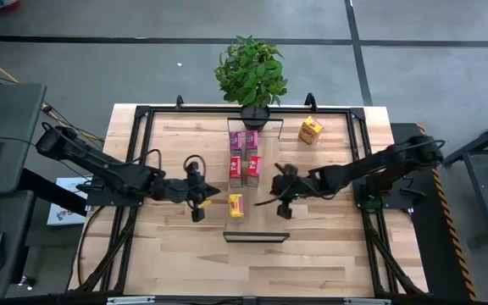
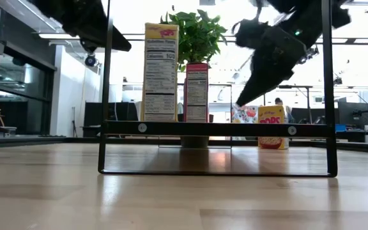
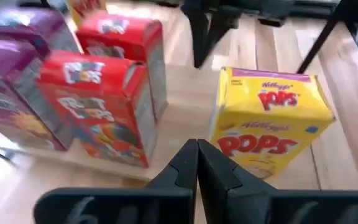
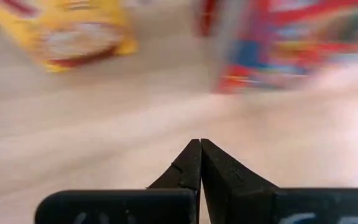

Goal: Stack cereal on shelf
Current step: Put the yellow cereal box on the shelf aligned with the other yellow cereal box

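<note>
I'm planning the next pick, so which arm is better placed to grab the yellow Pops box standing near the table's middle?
Probably the left. The left gripper sits right beside the yellow Pops box, which is right of centre in its wrist view. The right gripper is farther off, nearer the red boxes. Both jaws are shut.

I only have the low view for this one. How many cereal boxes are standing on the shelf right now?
Observer: Five on the shelf: two pink boxes, two red boxes, and a yellow box standing apart from them.
Operator: And the sixth?
Observer: The other yellow box sits on the table, off the shelf, near the plant.
Operator: Is either gripper holding anything?
Observer: No. The left gripper and right gripper are both shut and empty.
</note>
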